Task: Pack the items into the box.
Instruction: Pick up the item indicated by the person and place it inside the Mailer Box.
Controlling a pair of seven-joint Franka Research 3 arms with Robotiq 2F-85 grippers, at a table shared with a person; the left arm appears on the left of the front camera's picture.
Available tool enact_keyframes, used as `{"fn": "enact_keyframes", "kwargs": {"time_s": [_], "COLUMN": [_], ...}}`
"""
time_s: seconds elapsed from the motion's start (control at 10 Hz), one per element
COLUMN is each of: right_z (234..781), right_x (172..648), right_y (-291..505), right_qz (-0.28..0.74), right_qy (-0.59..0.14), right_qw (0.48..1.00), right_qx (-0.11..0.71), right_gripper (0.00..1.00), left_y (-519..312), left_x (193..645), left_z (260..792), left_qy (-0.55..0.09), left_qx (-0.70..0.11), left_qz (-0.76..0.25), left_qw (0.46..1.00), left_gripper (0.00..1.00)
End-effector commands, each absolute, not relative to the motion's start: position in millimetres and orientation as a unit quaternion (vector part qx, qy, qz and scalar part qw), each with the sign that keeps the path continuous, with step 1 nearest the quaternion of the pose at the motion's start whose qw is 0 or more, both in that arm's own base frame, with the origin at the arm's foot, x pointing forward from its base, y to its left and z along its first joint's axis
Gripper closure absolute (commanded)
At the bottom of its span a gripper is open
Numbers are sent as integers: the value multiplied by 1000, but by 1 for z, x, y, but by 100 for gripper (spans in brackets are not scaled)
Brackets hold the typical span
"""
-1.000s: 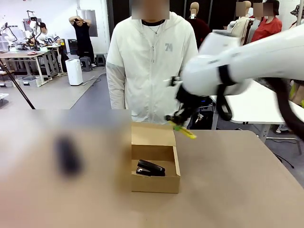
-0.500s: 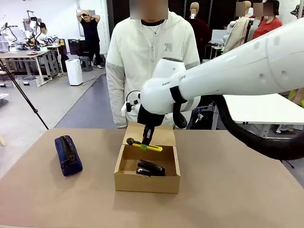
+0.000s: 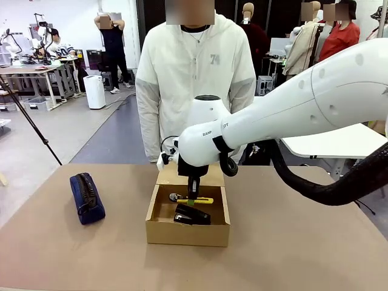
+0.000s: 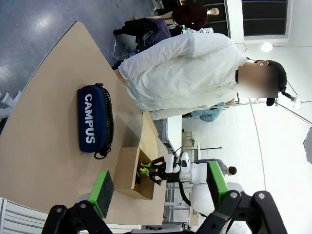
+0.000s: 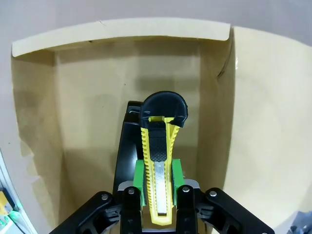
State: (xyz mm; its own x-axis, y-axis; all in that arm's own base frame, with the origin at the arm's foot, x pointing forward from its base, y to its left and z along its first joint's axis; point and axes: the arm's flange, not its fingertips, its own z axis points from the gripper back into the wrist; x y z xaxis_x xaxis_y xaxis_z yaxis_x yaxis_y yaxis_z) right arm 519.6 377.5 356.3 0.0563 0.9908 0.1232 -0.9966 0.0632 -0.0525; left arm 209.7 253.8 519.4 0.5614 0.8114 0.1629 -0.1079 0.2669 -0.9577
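On a brown tabletop [image 3: 291,242] shared with a person in a white jacket [image 3: 194,79], my right claw [image 3: 192,195] hangs at the mouth of the open cardboard box [image 3: 188,233]. It is clamped on the yellow-and-black utility knife [image 3: 197,200], above the black stapler [image 3: 193,214]. The navy pouch [image 3: 86,197] lies well apart on the table. My left claw [image 4: 160,187] stands spread wide.

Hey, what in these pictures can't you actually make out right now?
Front view: the box's near wall hides the stapler's base.
Right wrist view: the utility knife, gripped by the right pincer, covers part of the stapler; whether they touch is unclear.
Left wrist view: the box's contents are too small.
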Motion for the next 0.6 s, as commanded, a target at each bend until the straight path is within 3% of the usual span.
{"fn": "enact_keyframes", "kwargs": {"time_s": [0.0, 0.2, 0.3, 0.4, 0.5], "right_z": [364, 364, 363, 364, 364], "right_x": [522, 523, 523, 523, 523], "right_y": [383, 383, 383, 382, 380], "right_qz": [673, 670, 668, 665, 664], "right_qy": [-58, -54, -51, -47, -48], "right_qw": [737, 740, 742, 745, 746], "right_qx": [20, 17, 21, 20, 22], "right_gripper": [100, 100, 55, 0, 0], "left_y": [254, 254, 254, 254, 254], "left_x": [210, 210, 210, 210, 210], "left_z": [519, 519, 519, 519, 519], "left_qy": [-351, -351, -351, -351, -351], "left_qx": [-519, -519, -519, -519, -519], "left_qz": [313, 313, 313, 313, 313], "left_qw": [714, 714, 714, 714, 714], "left_gripper": [0, 0, 0, 0, 0]}}
